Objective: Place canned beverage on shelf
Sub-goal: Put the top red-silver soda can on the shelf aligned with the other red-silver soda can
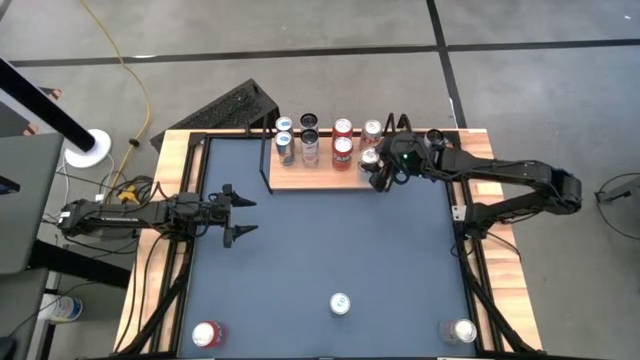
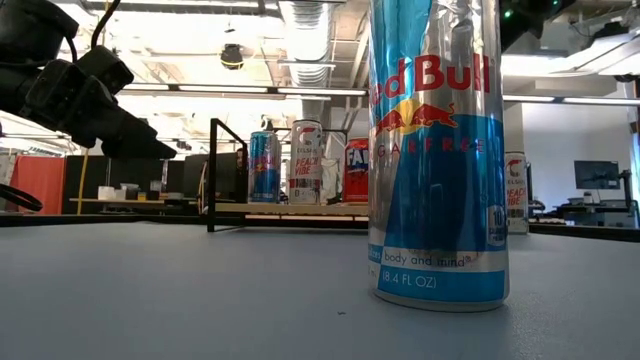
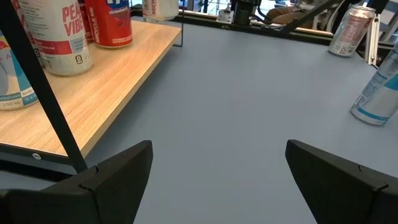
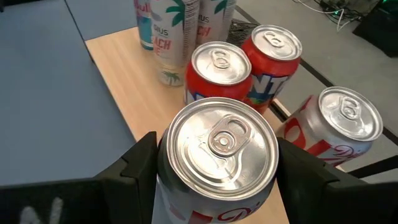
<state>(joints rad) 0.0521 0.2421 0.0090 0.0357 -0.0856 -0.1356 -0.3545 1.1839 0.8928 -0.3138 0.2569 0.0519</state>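
Left gripper (image 1: pixel 243 210): waits over the bare blue table (image 1: pixel 330 240), left of centre, fingers spread wide and holding nothing. Little risk here unless it swings toward the shelf's left frame, which stands close ahead of it in its own wrist view.

Shelf (image 1: pixel 320 178): light-wood board at the table's far edge, already carrying two rows of cans, so the free room is at its right end.

Red cans (image 4: pixel 219 71): they stand just beside the spot where the new one is going. A sideways nudge on the way down could knock them into their neighbours.

Held can (image 4: pixel 222 144): white and red, upright, pinched between the right fingers above the shelf's right end. I cannot tell whether its base touches the board yet. Let go too high, or half off the edge, and it may topple.

Right gripper (image 1: pixel 374 168): clamped on that can. Opening beside the silver-topped can (image 4: pixel 348 118) at the right could bump it.

Spare cans (image 1: pixel 340 304): three wait at the near edge, well apart from both arms.
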